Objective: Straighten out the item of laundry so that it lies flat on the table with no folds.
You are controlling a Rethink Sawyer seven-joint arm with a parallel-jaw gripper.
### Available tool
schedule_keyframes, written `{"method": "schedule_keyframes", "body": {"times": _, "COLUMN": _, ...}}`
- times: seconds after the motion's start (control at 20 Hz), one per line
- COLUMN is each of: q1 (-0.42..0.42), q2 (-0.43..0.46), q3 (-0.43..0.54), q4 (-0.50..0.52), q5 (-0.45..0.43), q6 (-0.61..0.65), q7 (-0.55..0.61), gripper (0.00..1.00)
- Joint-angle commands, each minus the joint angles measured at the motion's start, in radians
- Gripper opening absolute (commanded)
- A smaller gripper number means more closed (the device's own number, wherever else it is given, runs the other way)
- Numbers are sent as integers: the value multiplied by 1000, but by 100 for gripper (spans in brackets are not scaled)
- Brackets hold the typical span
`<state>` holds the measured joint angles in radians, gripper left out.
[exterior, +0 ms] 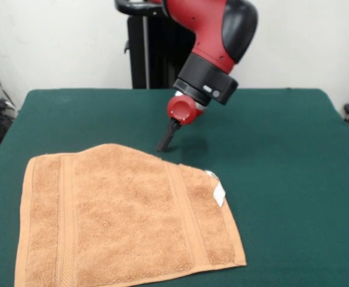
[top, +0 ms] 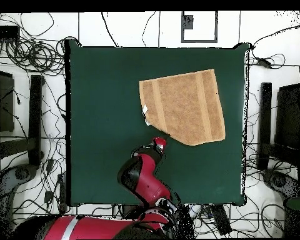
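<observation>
1. The gripper (exterior: 166, 139) points down at a slant, its dark tip at the towel's far edge; I cannot tell whether it is spread or pressed together.
2. The red arm (exterior: 213, 36) bends down over the green table (exterior: 282, 155).
3. The towel (exterior: 126, 221) lies mostly flat, one corner turned in, white tag (exterior: 219, 192) showing.

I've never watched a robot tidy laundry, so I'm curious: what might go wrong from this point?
The gripper hangs right at the towel's far edge. If it presses there and drags, it might bunch the cloth rather than spread it.

That far edge peaks instead of running straight, and the corner by the white tag looks tucked, so a fold could stay.

The towel already lies close to the table's front edge; a pull that way might slide it off.
</observation>
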<state>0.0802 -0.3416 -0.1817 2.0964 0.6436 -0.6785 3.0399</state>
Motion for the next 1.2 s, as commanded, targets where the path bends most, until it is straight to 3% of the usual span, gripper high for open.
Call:
{"method": "schedule_keyframes", "body": {"times": 0.05, "q1": -1, "q2": 40, "q3": 114, "q4": -46, "q5": 6, "q6": -16, "q7": 227, "gripper": 100}}
{"method": "schedule_keyframes", "body": {"times": 1.2, "q1": -9, "q2": 103, "q3": 133, "q4": -130, "q5": 54, "q6": -32, "q7": 201, "gripper": 100}}
